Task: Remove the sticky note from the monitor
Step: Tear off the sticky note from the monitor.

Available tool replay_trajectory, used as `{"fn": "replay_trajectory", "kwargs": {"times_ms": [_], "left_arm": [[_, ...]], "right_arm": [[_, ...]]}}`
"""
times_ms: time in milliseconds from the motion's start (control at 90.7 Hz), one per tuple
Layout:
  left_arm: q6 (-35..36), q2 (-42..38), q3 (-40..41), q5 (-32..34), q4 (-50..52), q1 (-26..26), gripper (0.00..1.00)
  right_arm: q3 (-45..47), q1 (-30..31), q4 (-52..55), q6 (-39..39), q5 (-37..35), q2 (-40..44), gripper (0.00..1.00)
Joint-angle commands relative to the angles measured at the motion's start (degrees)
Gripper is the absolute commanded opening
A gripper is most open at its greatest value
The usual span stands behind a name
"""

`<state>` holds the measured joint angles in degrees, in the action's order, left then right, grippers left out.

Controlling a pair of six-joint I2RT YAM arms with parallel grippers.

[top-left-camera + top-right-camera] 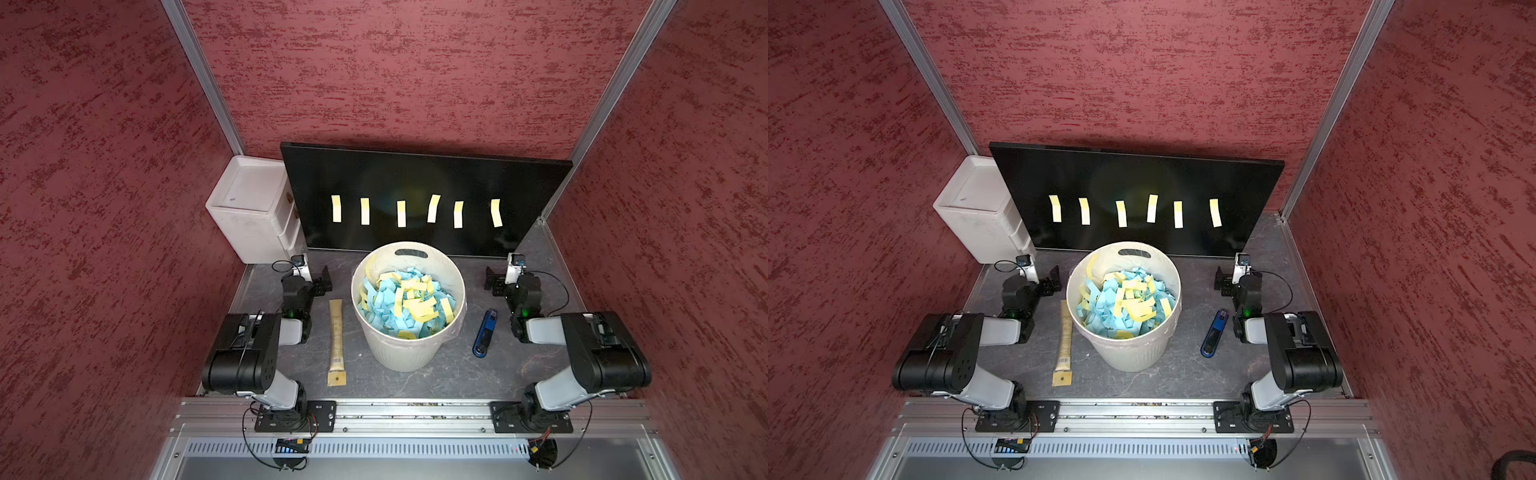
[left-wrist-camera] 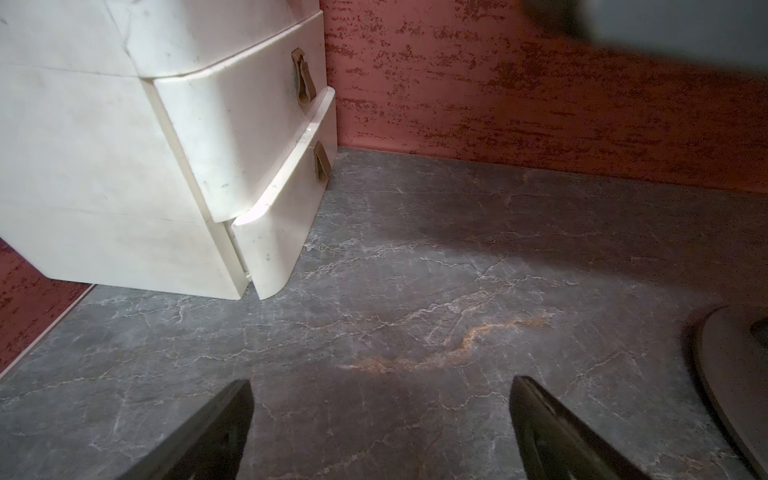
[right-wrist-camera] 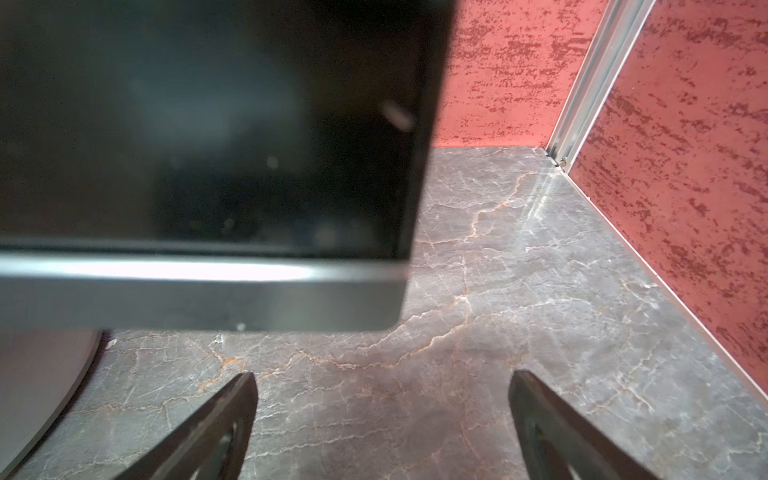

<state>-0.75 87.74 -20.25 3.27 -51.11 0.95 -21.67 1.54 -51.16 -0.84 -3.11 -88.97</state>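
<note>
The monitor (image 1: pixel 424 183) is the biggest thing here, a wide black screen standing at the back of the grey surface (image 1: pixel 415 376) with its face toward the arms. The white bin (image 1: pixel 409 332), heaped with blue and yellow paper strips, stands in front of the screen's middle. A drawer box (image 1: pixel 249 208) sits beside its left end.

The left hand (image 1: pixel 326 280) sits low by the surface, just before the screen's lower left corner, with jaws spread wide and empty. The right hand (image 1: pixel 490 280) mirrors it at the lower right corner, equally wide and empty.

Smallest are the six pale yellow sticky notes (image 1: pixel 401 214), in a row across the lower half of the screen, each with its long axis running up the face. From either hand they lie upward and inward. The leftmost note (image 1: pixel 336 208) is nearest the left hand, the rightmost note (image 1: pixel 496 212) nearest the right. The bin blocks the middle ones, so an outer note looks the likelier first pick.
</note>
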Motion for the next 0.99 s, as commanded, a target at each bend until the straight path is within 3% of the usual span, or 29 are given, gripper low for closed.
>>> {"fn": "replay_trajectory", "kwargs": {"times_ms": [0, 430, 529, 650, 782, 915, 981], "left_arm": [[0.4, -0.3, -0.8, -0.1, -1.3, 0.0, 1.0], [0.3, -0.2, -0.8, -0.2, -1.4, 0.1, 1.0], [1.6, -2.3, -0.5, 2.1, 0.0, -1.7, 1.0], [5.3, -12.7, -0.5, 10.0, 6.2, -7.0, 1.0], [5.5, -22.7, -0.8, 14.5, 11.0, -10.8, 1.0], [-0.4, -36.3, -4.1, 14.0, 22.3, -12.0, 1.0], [-5.9, -41.9, -8.5, 13.7, 35.2, -11.9, 1.0]], "right_arm": [[-0.3, -0.2, -1.4, 0.1, 0.7, 0.3, 0.99], [-0.2, -0.2, -1.7, 0.1, 0.7, 0.5, 0.99], [2.1, -0.2, -1.9, -0.4, 1.9, 4.5, 0.98], [1.1, -0.2, 11.7, 2.0, -0.5, 18.6, 0.98], [-3.0, -0.1, 27.5, 10.9, -4.1, 29.4, 0.99], [-12.4, -0.2, 48.9, 21.7, -6.9, 35.4, 0.99], [-17.1, -0.2, 56.5, 22.8, -5.2, 37.2, 0.98]]}}
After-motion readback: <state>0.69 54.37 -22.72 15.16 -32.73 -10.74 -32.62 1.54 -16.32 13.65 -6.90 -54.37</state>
